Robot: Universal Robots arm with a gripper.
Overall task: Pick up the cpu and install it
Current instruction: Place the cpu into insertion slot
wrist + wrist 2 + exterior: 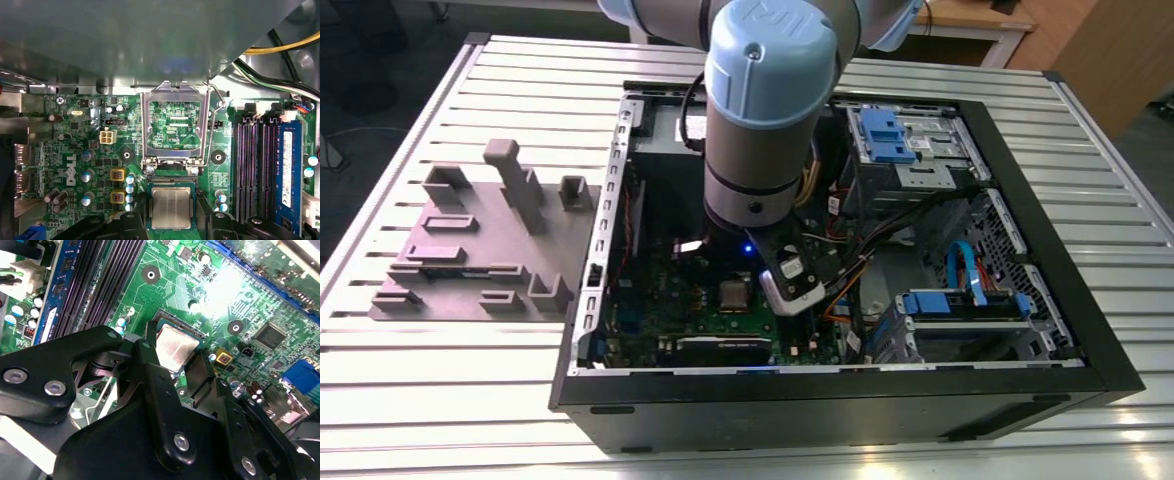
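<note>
A: Where is the cpu (171, 206)?

B: Inside the open computer case (854, 410) on the desk (454, 380). It lies flat at the socket of the green board (75, 137), shiny top up, just beside the hinge of the metal frame (146, 125), which is swung open.

A: And the jaws?

B: The arm (754, 120) reaches down into the case. Its black jaws stand at two opposite sides of the cpu, which lies directly between them. They clamp it. The cpu is square, with no long axis.
</note>
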